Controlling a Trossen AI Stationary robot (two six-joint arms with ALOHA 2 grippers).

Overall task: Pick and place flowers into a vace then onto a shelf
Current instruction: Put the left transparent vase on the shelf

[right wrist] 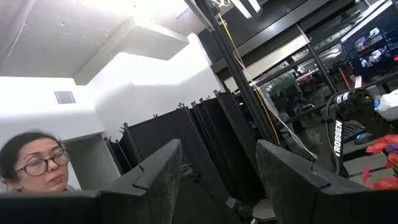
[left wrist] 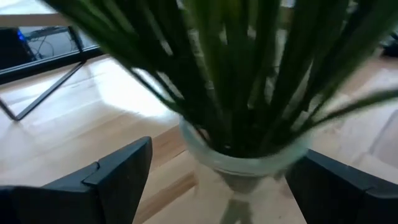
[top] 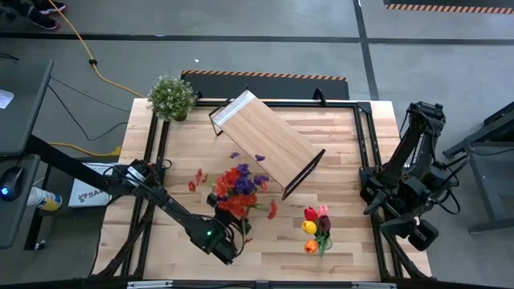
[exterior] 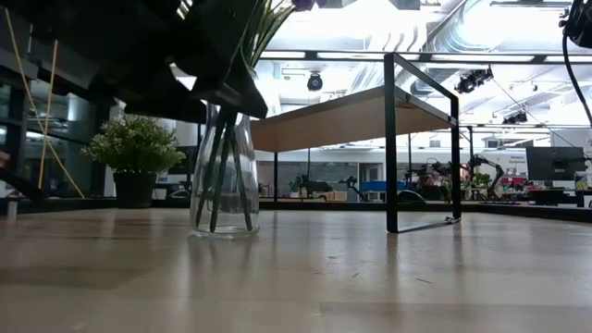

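Glass vase (exterior: pixel 223 176): upright on table (top: pixel 337 241), stems inside, 7 o'clock of shelf (top: pixel 265 140)
Flowers (top: pixel 238 191): red/purple bunch in vase; tulips (top: pixel 316 229) lying at 3 o'clock of it
Left gripper (left wrist: pixel 217 180): fingers spread, astride vase neck, not touching
Right gripper (right wrist: pixel 217 180): parked off table's 3 o'clock edge, fingers apart, empty

Red and purple flowers (top: pixel 238 189) stand bunched in a clear glass vase (exterior: pixel 224 176), green stems crossing inside it, upright on the table just beside the shelf's near end. A few red blooms stick out around it. Separate tulips (top: pixel 316 228), red, pink, yellow, orange, lie together flat on the table. Shelf (top: pixel 263 140): light-wood board on black frame legs, set diagonally mid-table
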